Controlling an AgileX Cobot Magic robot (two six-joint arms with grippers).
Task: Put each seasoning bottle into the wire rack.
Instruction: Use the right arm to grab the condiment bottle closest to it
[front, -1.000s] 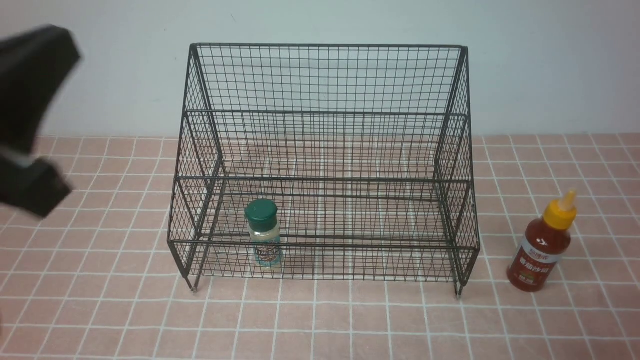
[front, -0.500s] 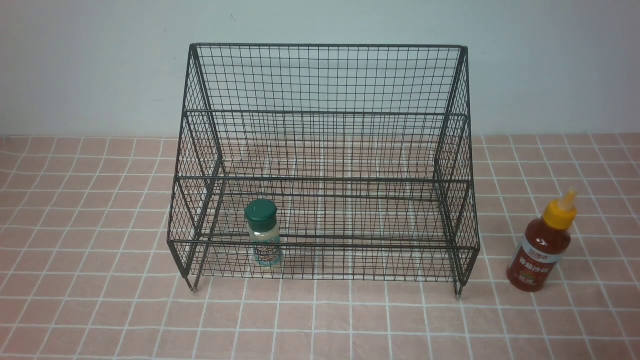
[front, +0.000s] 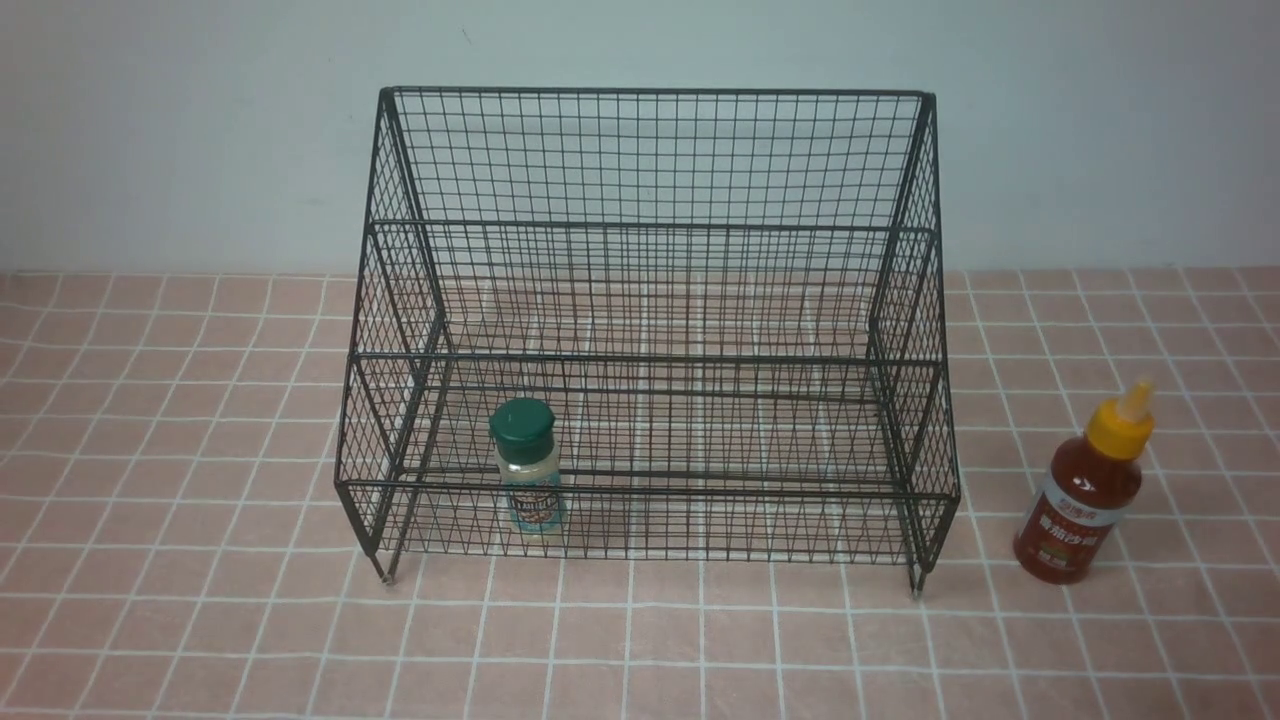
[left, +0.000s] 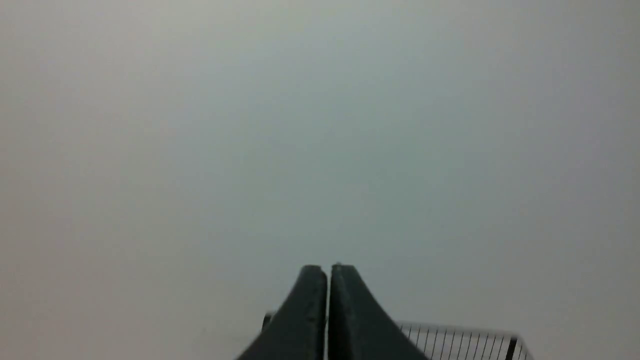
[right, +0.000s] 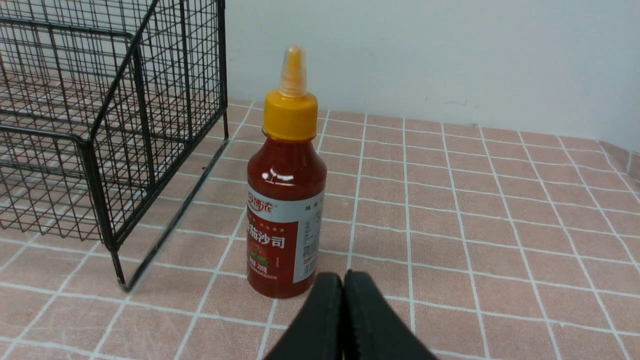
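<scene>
Pink-tiled bench under a pale wall: the shaker stands in the lowest front tier of the wire rack, so half is done. The red sauce bottle, labelled 番茄沙司, stands outside beside its right end. The shaker's label is unreadable. On the left gripper and right gripper the jaws are pressed together, empty.

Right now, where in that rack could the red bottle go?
In the wire rack, the front shelf is bare from the green-capped shaker to the right wall, nearest the red bottle. The higher shelves are bare. Only the shaker's spot is taken.
</scene>
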